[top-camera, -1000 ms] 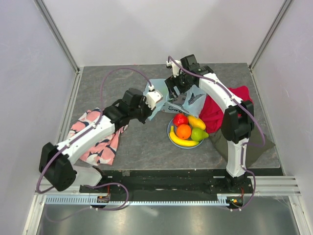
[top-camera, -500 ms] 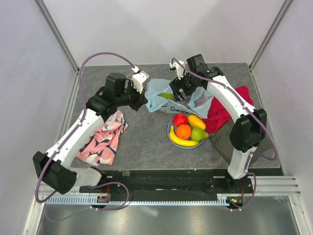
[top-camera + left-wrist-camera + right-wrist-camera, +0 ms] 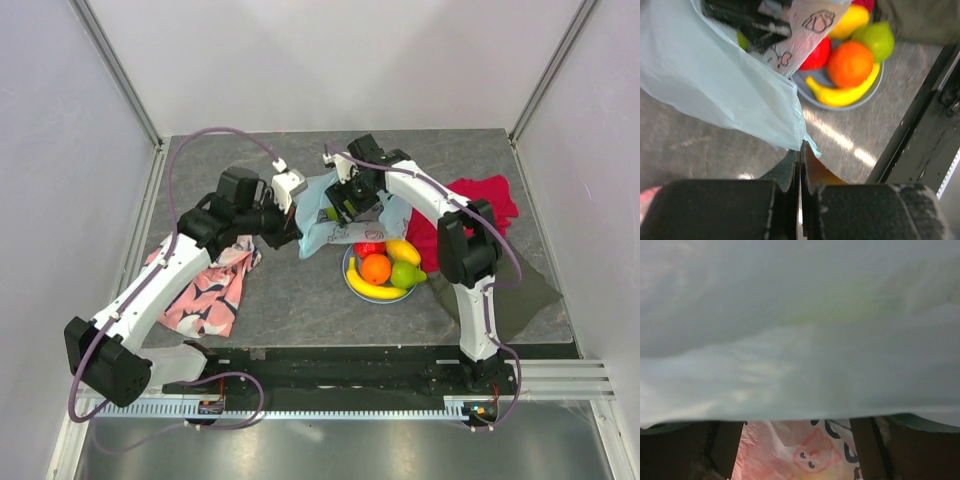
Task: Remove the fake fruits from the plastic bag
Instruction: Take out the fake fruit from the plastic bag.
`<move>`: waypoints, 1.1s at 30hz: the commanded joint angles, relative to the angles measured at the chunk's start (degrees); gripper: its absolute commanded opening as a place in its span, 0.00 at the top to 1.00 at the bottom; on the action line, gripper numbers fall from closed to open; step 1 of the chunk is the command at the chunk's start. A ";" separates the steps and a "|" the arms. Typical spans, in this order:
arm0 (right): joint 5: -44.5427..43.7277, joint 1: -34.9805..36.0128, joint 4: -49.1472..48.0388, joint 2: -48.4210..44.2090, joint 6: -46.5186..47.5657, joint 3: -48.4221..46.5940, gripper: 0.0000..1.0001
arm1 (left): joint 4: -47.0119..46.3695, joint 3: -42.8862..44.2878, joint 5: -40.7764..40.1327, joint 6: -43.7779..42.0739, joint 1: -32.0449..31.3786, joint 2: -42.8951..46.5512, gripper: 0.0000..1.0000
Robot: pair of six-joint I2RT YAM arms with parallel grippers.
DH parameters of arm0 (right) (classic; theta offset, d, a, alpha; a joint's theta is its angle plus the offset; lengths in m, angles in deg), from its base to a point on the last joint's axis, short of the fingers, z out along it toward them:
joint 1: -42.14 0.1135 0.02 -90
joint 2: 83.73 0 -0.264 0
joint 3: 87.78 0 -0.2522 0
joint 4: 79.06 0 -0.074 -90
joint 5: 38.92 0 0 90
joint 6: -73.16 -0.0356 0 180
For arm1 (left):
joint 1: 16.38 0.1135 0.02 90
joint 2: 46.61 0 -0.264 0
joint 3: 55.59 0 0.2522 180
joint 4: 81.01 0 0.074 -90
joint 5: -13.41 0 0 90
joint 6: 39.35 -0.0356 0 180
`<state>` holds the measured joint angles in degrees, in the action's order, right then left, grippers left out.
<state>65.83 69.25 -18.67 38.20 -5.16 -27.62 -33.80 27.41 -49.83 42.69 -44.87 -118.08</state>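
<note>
Plastic bag (image 3: 715, 85) corner in left gripper (image 3: 800, 152)

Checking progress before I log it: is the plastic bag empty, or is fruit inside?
Not empty. A green fruit shows inside the plastic bag, beside the right claw. Which fruit it is, cannot tell.

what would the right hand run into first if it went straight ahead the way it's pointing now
The plastic bag: its pale film fills the wrist view just ahead of the right hand. A green fruit seems to sit just behind the film, though depth is unclear.
</note>
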 commanded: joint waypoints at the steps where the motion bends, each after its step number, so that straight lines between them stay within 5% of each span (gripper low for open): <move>1: 0.20 1.27 -0.49 -1.52 -2.36 -1.15 0.12 | 1.35 -5.50 -2.41 -2.40 0.71 3.43 0.98; 5: -0.50 1.63 -1.54 -1.52 -4.21 1.58 0.02 | 1.09 -7.53 -2.95 -2.75 1.33 3.96 0.98; 13: -3.66 2.15 -3.48 5.15 -6.41 -9.56 0.02 | 1.35 -7.71 -1.63 -2.93 1.68 3.35 0.98; 25: -9.81 3.03 -5.32 13.25 -6.94 -14.07 0.02 | 1.53 -7.01 -1.80 -1.88 1.68 2.73 0.98; 29: -7.98 2.68 -5.50 9.66 -4.66 -13.63 0.29 | 0.48 -6.48 -2.94 -2.05 1.60 1.94 0.98; 33: -2.45 1.72 -6.90 0.79 -1.41 -8.55 0.44 | -1.80 -4.72 -4.87 -2.40 1.68 -0.08 0.98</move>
<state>59.07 71.98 -22.89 50.77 -9.53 -38.84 -31.83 19.74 -52.72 41.57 -43.45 -116.55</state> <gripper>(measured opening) 0.789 0.022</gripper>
